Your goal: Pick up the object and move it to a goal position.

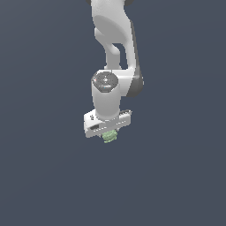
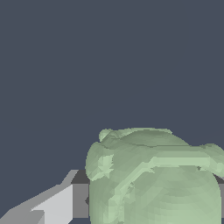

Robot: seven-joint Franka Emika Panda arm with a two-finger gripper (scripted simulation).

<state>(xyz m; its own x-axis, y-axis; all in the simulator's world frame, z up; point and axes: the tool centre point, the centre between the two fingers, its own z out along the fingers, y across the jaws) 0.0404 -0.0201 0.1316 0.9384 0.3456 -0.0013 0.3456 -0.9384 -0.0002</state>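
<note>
The object (image 1: 109, 137) is a small pale green knobbly lump that pokes out just under the white hand of my gripper (image 1: 108, 133) in the exterior view. It is narrower than the hand. In the wrist view the object (image 2: 153, 183) fills the space between the two fingers. One finger (image 2: 65, 203) shows with its dark pad against the lump's side, and a sliver of the other finger shows at the opposite edge. The gripper is shut on the object. The fingertips are hidden behind the lump. How high it sits above the surface cannot be told.
The white arm (image 1: 112, 31) reaches down from the top of the exterior view. Around it there is only a plain dark blue-grey surface (image 1: 44, 176). No other objects, edges or goal marker show.
</note>
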